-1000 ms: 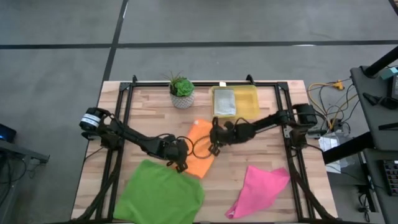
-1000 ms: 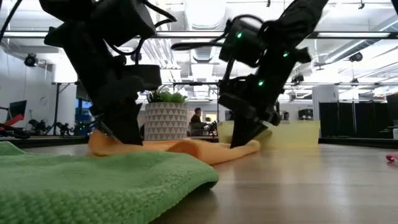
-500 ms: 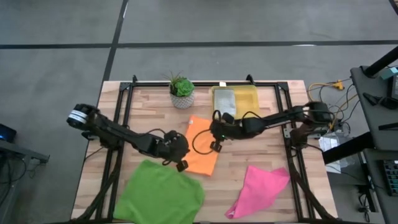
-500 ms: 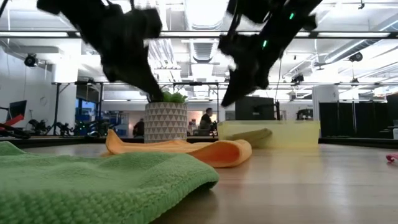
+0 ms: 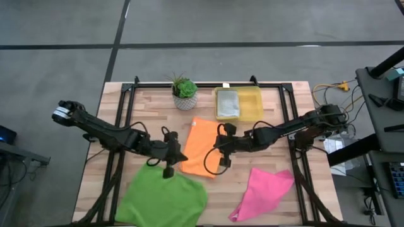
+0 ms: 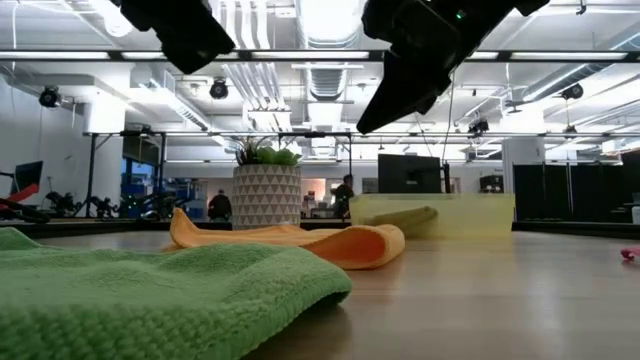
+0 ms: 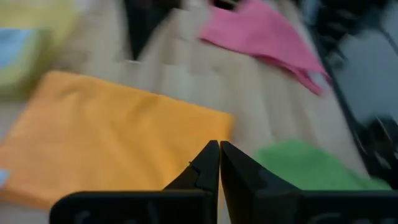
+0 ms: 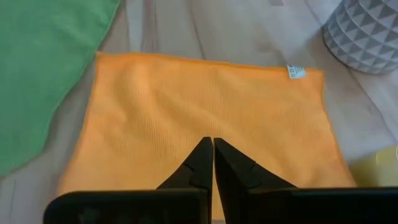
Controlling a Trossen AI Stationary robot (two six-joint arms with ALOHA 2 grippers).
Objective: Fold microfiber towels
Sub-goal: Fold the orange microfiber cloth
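Observation:
The orange towel (image 5: pixel 201 147) lies flat on the table's middle as a folded rectangle, its folded edge (image 6: pixel 385 245) facing the near side. My left gripper (image 5: pixel 177 157) hangs shut above its near left corner (image 7: pixel 219 146). Over its right side my right gripper (image 5: pixel 216 149) hangs shut (image 8: pixel 212 142). Neither touches a cloth. The green towel (image 5: pixel 163 198) lies spread at the near left, the pink towel (image 5: pixel 264 192) lies rumpled at the near right. A grey towel (image 5: pixel 227 104) rests folded in the yellow bin (image 5: pixel 252 104).
A potted plant (image 5: pixel 184 93) stands at the far edge, left of the yellow bin. Black frame rails (image 5: pixel 126 107) run along the table's left, right and far sides. Bare wood (image 5: pixel 252 154) shows between the orange and pink towels.
Both grippers have risen off the orange towel, staying shut. Each has rolled at the wrist. The towel, bunched under them a second ago, now lies flat and still.

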